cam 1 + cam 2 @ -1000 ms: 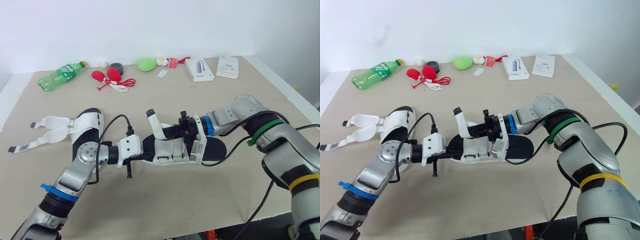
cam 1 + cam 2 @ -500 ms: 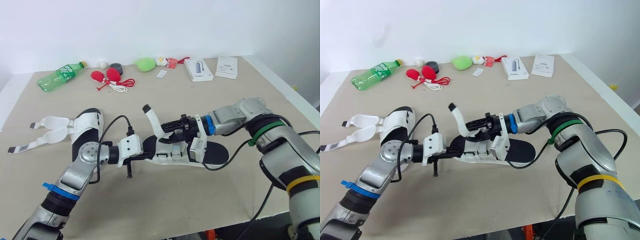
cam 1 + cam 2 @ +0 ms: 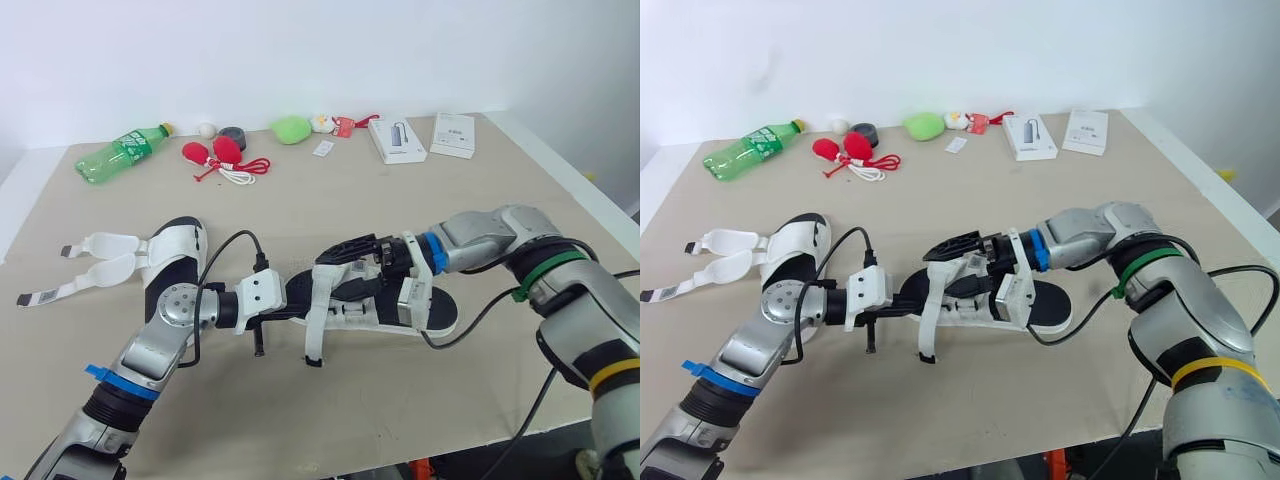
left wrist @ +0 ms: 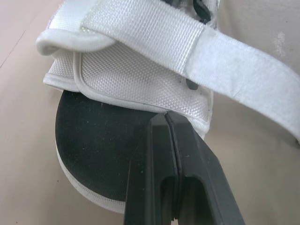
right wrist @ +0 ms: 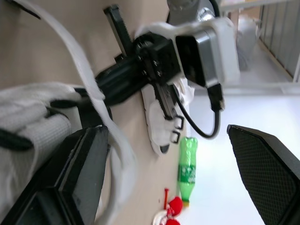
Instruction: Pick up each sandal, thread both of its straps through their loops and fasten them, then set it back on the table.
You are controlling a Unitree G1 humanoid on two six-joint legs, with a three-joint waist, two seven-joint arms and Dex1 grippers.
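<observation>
Left tool point(image 4: 166, 118) is clamped shut, both black fingers pressed flat together. The tips sit right at the edge of the white mesh upper, over the black footbed. Can't tell if it's actually pinching any fabric. Right tool point(image 5: 163, 129) is spread wide and comes in from the heel end, with one finger just beside the loose strap point(image 3: 316, 322).

Both tools are on the middle sandal point(image 3: 438, 305), which sits near the front of the surface point(image 3: 400, 200). That loose strap droops off the upper and its tip touches the surface.

So, the count: two sandals. The other sandal point(image 3: 180, 250) lies off to the robot's left, apart from the tools, with its two straps point(image 3: 108, 244) undone and splayed outward.

Along the far edge there's a bunch of clutter, well apart from the sandals:
- one green bottle point(image 3: 120, 152) lying on its side
- two red balls point(image 3: 215, 151) on a red and white cord
- one small white ball point(image 3: 207, 129)
- one dark tape roll point(image 3: 234, 135)
- one green blob point(image 3: 292, 128)
- one little toy point(image 3: 327, 122)
- one white card point(image 3: 324, 148)
- two flat boxes point(image 3: 398, 139)

Nothing back there is in the way.

Hard to see: the toe end is partly covered by the left tool. The right tool and its wrist block the sandal's second strap and the loops, so I can't make out whether anything is threaded.
</observation>
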